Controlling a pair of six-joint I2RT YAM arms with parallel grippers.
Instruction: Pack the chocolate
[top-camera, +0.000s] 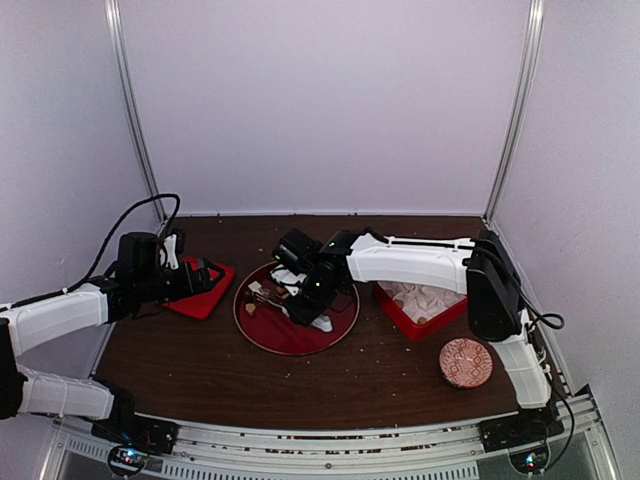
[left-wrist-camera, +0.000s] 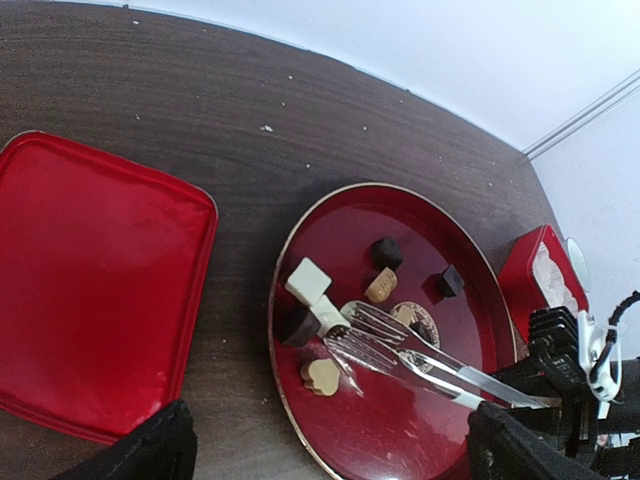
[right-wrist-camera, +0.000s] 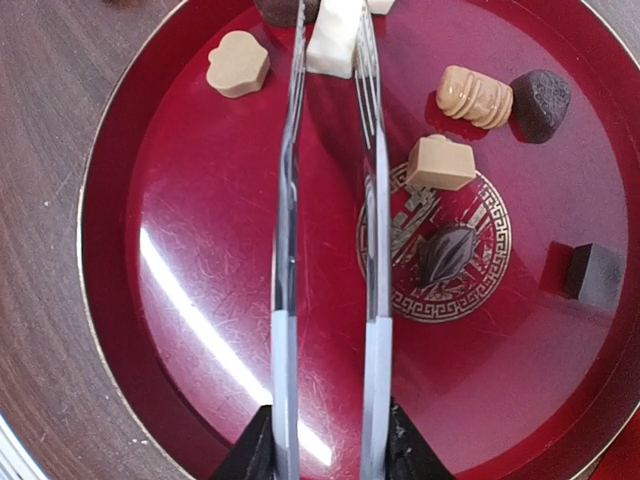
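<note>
Top view: your right gripper (top-camera: 297, 291) is clamped on the tongs (top-camera: 264, 293) above the red plate (top-camera: 262, 338). Left wrist: your left gripper (left-wrist-camera: 330, 452) is wide apart, and the chocolates (left-wrist-camera: 380, 287) sit on the plate. Right wrist: a white chocolate (right-wrist-camera: 333, 36) sits between the tongs' tips.

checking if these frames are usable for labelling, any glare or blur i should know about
Right wrist: a bright diagonal glare streak crosses the red plate, yet the tongs and chocolate are sharp. Left wrist: soft sheen on the red tray, focus fine. Top external: no glare, chocolate too small to tell apart.
</note>
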